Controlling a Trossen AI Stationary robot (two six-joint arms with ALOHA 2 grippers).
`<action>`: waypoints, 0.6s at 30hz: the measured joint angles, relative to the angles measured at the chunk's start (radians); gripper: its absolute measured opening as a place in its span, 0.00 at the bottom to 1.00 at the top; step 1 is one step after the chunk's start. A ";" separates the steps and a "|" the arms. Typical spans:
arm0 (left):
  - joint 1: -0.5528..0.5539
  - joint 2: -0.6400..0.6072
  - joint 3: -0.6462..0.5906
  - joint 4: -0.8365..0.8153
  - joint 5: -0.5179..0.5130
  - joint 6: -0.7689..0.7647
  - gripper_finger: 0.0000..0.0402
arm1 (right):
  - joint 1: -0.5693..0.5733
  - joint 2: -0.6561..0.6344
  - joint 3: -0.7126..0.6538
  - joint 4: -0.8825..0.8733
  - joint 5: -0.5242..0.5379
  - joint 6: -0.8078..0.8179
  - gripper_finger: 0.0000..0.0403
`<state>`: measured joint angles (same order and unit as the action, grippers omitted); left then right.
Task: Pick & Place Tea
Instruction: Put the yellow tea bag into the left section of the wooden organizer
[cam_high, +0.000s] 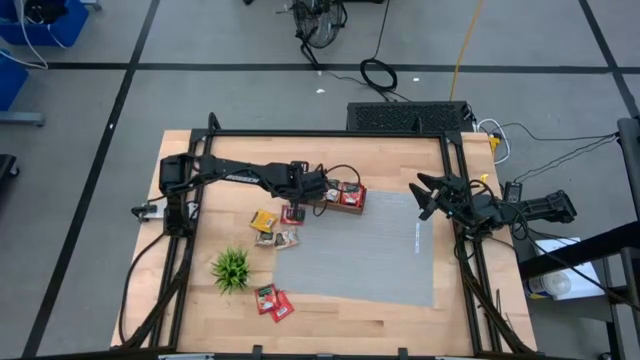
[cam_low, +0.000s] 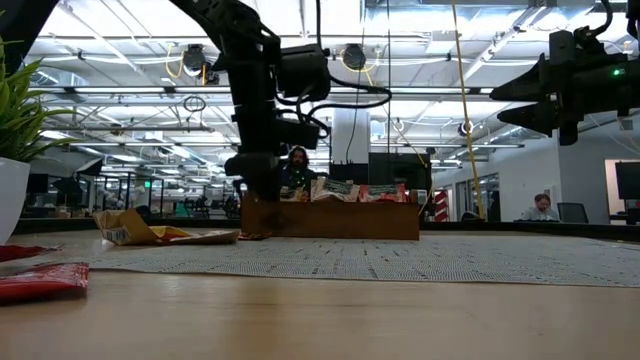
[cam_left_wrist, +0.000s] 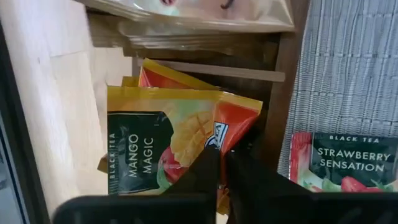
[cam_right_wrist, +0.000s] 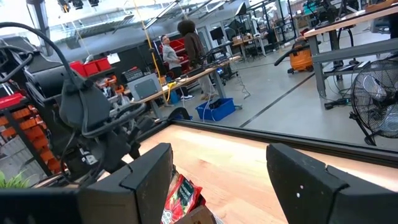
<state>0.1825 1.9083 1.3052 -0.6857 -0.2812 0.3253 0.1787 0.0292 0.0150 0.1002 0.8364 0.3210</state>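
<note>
Mango Magic packet (cam_left_wrist: 180, 149), left-wrist view only.

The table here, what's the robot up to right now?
It is sorting tea packets into a wooden tray. The left gripper is down over the tray, its fingers pinched on a yellow mango tea packet, with a red strawberry packet lying on the grey mat nearby. The right gripper waits open above the mat's far side. More packets lie near the plant.
</note>
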 joint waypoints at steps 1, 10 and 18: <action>0.000 0.000 0.000 0.000 -0.001 -0.007 0.11 | 0.000 0.000 0.000 0.000 0.000 0.000 0.60; 0.004 0.000 0.002 -0.001 -0.013 -0.013 0.34 | 0.000 0.000 0.000 0.000 0.000 0.000 0.60; 0.003 -0.004 0.037 -0.071 0.016 -0.020 0.45 | 0.000 0.000 0.000 0.000 0.000 0.000 0.60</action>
<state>0.1857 1.9041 1.3426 -0.7565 -0.2653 0.3050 0.1787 0.0292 0.0147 0.1001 0.8364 0.3210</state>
